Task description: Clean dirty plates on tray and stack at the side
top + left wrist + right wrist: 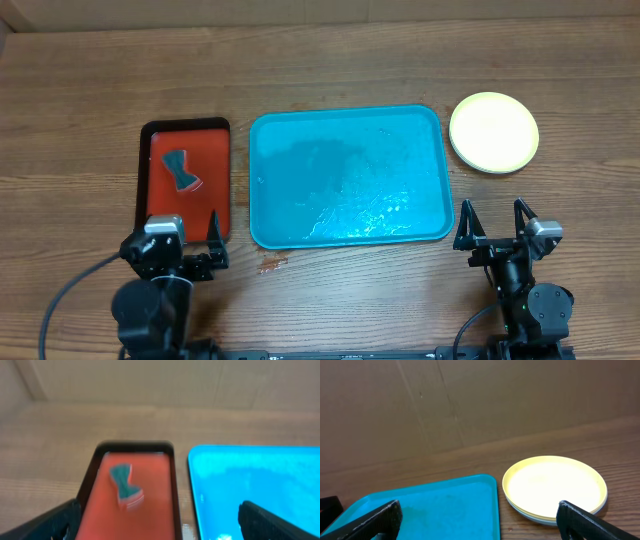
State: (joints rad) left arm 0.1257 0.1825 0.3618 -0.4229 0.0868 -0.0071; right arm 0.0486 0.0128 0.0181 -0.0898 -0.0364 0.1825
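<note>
While the left end effector [182, 222] and right end effector [494, 210] sit open, the plates [494, 131] lie stacked beside the turquoise tray [300, 170]. A sponge [181, 172] lies in the red tray [216, 165].

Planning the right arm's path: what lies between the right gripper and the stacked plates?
Only bare wooden table between right gripper and plates, per the overhead view.
</note>
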